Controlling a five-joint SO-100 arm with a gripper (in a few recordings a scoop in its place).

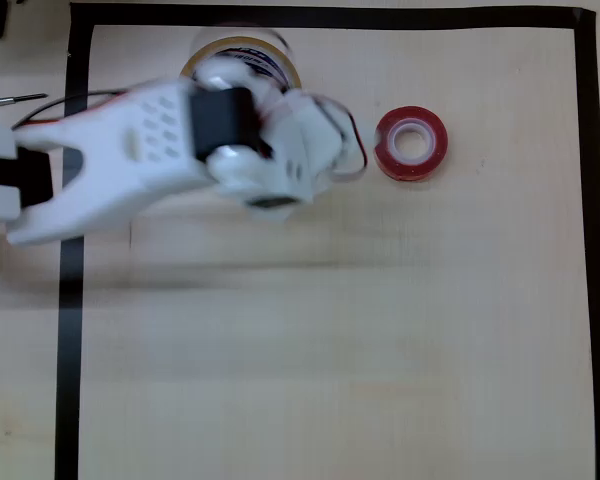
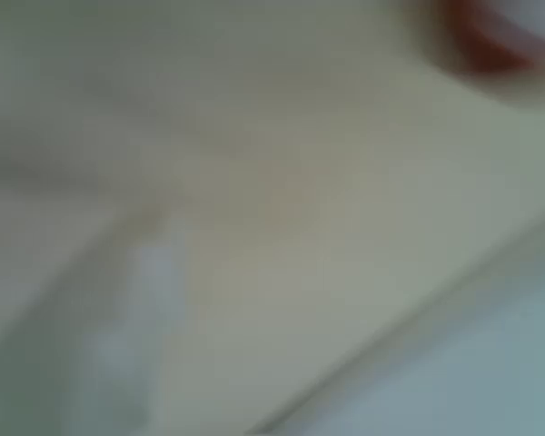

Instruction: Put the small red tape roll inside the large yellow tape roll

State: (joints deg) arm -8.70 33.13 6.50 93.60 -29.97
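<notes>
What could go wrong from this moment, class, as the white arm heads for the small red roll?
1. The small glossy red tape roll lies flat on the wooden table, apart from the arm, so the jaws may push it away rather than grip it.
2. The white arm hangs over the large yellowish tape roll and could knock it.
3. Both views are blurred, the wrist view heavily, which suggests fast motion, so it might overshoot.
</notes>
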